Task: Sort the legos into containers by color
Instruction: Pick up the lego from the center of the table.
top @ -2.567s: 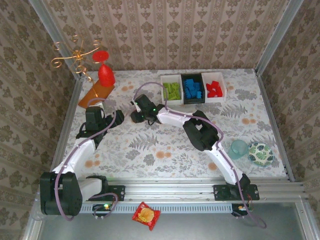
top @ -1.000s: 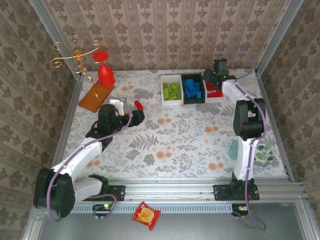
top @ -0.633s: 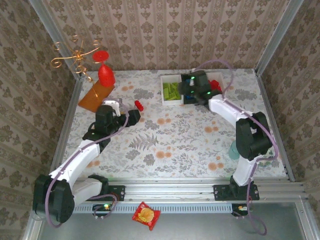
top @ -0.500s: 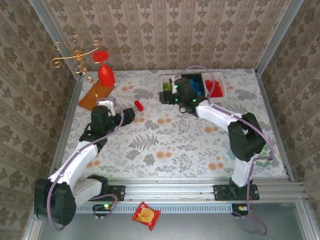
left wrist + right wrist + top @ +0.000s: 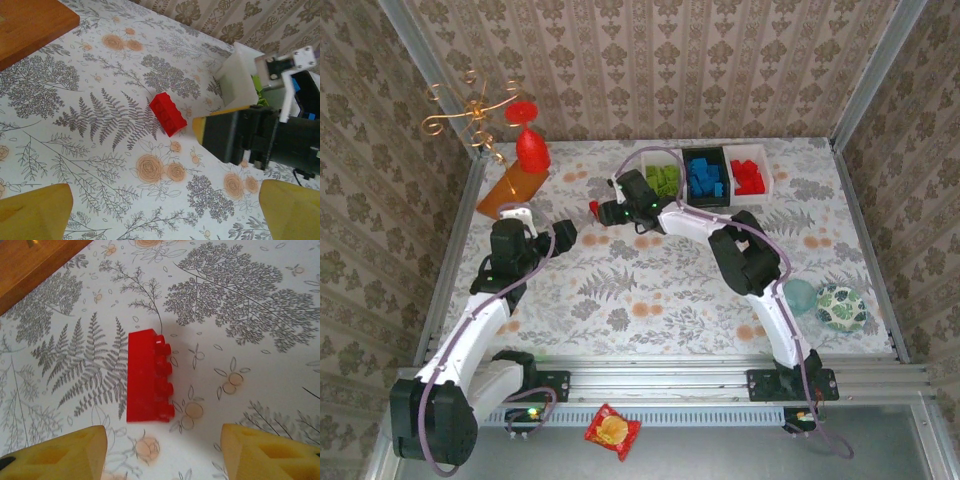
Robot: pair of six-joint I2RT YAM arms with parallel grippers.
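Floral-print table [image 5: 650, 290] carries your row of containers [image 5: 750, 199] at its far edge, with green, blue and red legos [image 5: 705, 178] sorted inside them. Your right gripper [image 5: 162, 440] reaches across to the left half, fingers spread apart. One red lego [image 5: 147, 377] lies on the cloth just ahead of them, untouched. Your left gripper [image 5: 165, 210] hovers near, jaws wide and empty.
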